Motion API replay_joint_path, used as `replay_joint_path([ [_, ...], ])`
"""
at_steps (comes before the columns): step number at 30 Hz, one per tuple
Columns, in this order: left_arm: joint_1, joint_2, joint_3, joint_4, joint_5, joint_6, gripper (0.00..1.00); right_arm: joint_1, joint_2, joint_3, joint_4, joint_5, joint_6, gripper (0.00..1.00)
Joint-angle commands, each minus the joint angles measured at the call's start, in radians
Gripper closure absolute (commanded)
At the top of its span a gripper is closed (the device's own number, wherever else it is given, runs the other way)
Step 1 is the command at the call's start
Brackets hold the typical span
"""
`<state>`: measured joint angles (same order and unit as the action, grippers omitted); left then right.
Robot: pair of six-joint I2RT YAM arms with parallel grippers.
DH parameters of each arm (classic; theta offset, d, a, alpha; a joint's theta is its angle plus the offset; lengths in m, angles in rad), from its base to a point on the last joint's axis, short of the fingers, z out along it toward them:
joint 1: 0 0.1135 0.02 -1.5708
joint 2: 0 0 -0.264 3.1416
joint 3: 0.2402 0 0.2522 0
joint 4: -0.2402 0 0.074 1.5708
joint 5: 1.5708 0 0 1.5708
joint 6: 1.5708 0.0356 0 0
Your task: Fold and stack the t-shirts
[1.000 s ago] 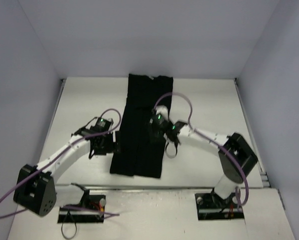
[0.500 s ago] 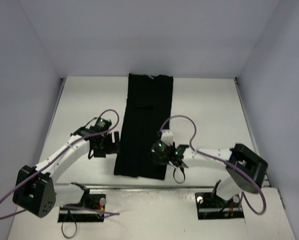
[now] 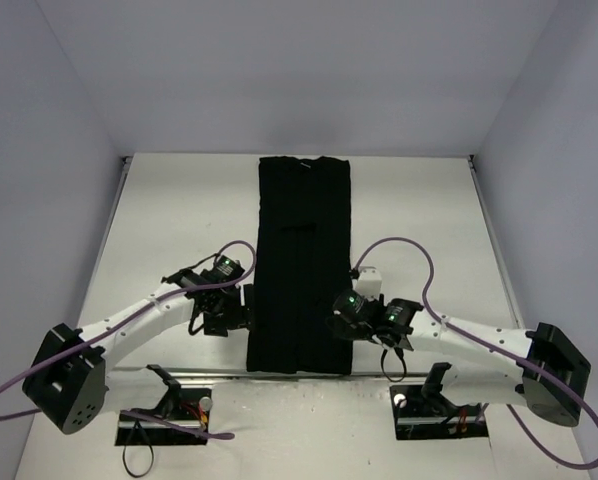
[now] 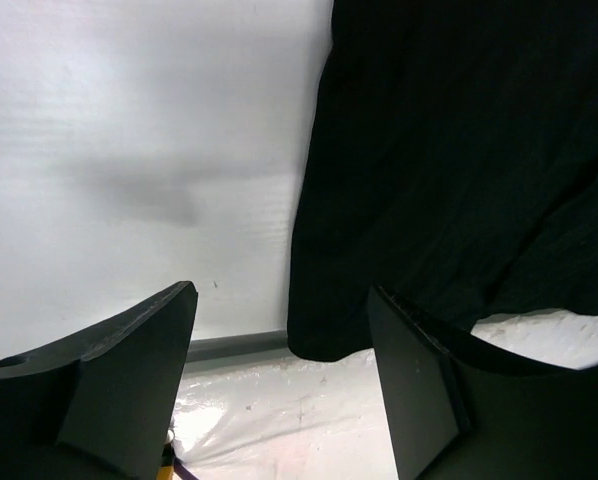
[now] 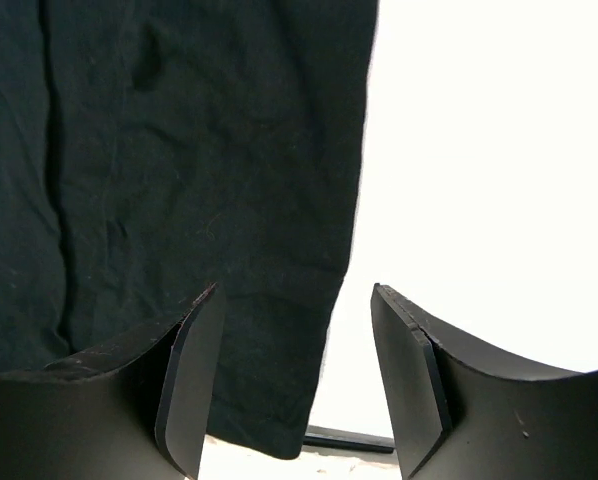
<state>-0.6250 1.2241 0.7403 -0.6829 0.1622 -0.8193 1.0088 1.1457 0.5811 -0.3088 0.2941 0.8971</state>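
One black t-shirt [image 3: 303,260] lies folded lengthwise into a long narrow strip down the middle of the white table. Its hem reaches the near edge. My left gripper [image 3: 241,313] sits at the strip's left edge near the hem, open. In the left wrist view the t-shirt [image 4: 459,180] has its near left corner just beyond the gap of the gripper [image 4: 284,375], and nothing is held. My right gripper [image 3: 342,326] is at the strip's right edge, open. In the right wrist view the t-shirt [image 5: 199,150] has its right edge running between the fingers of the gripper [image 5: 297,385], which is not closed on the cloth.
A grey rail [image 4: 229,347] marks the table's near edge, with crinkled white covering below it. Grey walls close in the left, right and far sides. Both arm bases [image 3: 439,410] and purple cables [image 3: 409,250] sit at the near side.
The t-shirt strip has slid toward the near edge and lies straighter. Both grippers moved nearer along its sides, the right one from mid-strip down to the hem. The left jaws narrowed slightly.
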Motion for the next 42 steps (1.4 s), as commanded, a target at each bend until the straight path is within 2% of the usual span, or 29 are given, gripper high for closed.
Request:
replay_joint_path([
  [1,-0.033,-0.005,-0.041,0.061,0.0,-0.069,0.36,-0.001,0.004,0.056,-0.095,0.088,0.055,0.42],
  [6,-0.033,0.068,0.03,0.105,-0.036,-0.025,0.4,-0.025,0.095,0.153,-0.092,0.128,-0.054,0.43],
  [12,-0.004,0.27,0.246,0.101,-0.093,0.097,0.44,-0.282,0.251,0.352,-0.063,0.036,-0.347,0.46],
  [17,0.066,0.429,0.414,0.092,-0.133,0.182,0.44,-0.402,0.442,0.525,-0.033,-0.05,-0.512,0.46],
  [23,0.092,0.627,0.596,0.05,-0.153,0.256,0.49,-0.431,0.648,0.613,0.028,-0.084,-0.571,0.46],
  [28,0.117,0.761,0.678,0.026,-0.153,0.274,0.61,-0.464,0.724,0.604,0.1,-0.123,-0.577,0.46],
  [32,0.148,0.845,0.745,0.015,-0.146,0.289,0.66,-0.488,0.798,0.659,0.106,-0.111,-0.631,0.46],
  [39,0.2,0.961,0.92,-0.028,-0.126,0.31,0.67,-0.556,0.936,0.832,0.108,-0.112,-0.734,0.46],
  [42,0.214,0.962,0.979,-0.029,-0.1,0.322,0.63,-0.574,0.95,0.909,0.106,-0.123,-0.75,0.46],
])
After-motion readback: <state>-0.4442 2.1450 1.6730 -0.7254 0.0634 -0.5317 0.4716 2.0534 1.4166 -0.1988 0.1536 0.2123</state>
